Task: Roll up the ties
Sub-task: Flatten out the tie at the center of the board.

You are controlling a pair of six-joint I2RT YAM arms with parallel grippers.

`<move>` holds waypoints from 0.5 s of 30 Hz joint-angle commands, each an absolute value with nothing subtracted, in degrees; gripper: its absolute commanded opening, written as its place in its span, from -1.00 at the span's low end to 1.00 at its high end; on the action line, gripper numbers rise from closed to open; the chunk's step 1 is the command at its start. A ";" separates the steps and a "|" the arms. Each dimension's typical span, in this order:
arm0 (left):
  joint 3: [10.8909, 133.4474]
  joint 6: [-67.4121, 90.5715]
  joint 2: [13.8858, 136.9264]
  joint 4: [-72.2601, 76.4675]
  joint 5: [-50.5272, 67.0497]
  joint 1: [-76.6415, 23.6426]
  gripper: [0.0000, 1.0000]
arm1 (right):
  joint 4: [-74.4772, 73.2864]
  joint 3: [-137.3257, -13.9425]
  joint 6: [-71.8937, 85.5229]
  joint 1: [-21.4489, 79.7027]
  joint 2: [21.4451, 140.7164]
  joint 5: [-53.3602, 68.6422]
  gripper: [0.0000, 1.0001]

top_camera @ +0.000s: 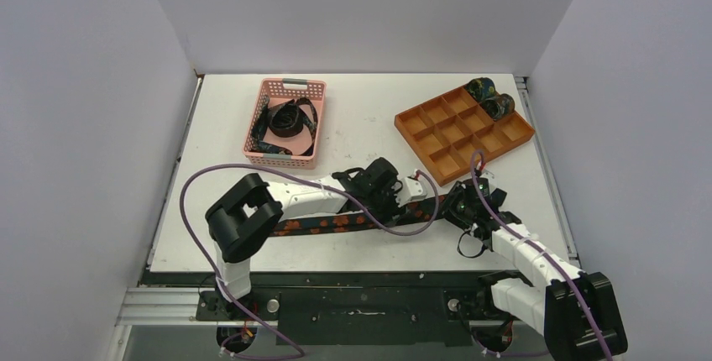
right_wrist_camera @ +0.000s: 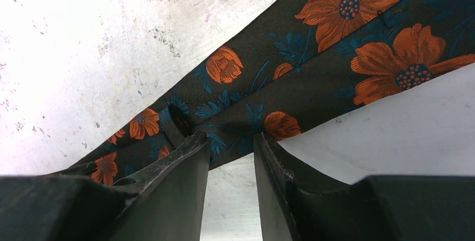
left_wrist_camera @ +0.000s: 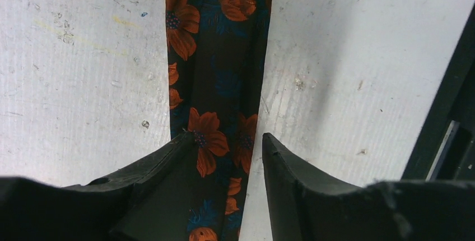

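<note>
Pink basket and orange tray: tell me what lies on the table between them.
Nothing lies there. In the top external view, the stretch of white table between the pink basket and the orange tray is bare.

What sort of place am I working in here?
Probably a lab test cell, not a shop or home: a scuffed white table boxed in by plain white walls, with a metal rail at its near edge.
</note>
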State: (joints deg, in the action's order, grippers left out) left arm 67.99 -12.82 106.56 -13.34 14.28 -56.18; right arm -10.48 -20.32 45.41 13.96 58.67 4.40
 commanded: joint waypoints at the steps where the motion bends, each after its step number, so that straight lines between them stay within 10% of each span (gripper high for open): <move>1: 70.89 -15.51 108.06 -10.64 12.90 -56.92 -0.13 | -8.20 -19.95 44.31 13.83 58.02 4.83 -0.30; 15: 69.40 -15.91 106.53 -8.27 7.25 -58.14 -1.00 | -10.62 -21.87 43.91 13.45 55.07 3.18 -0.31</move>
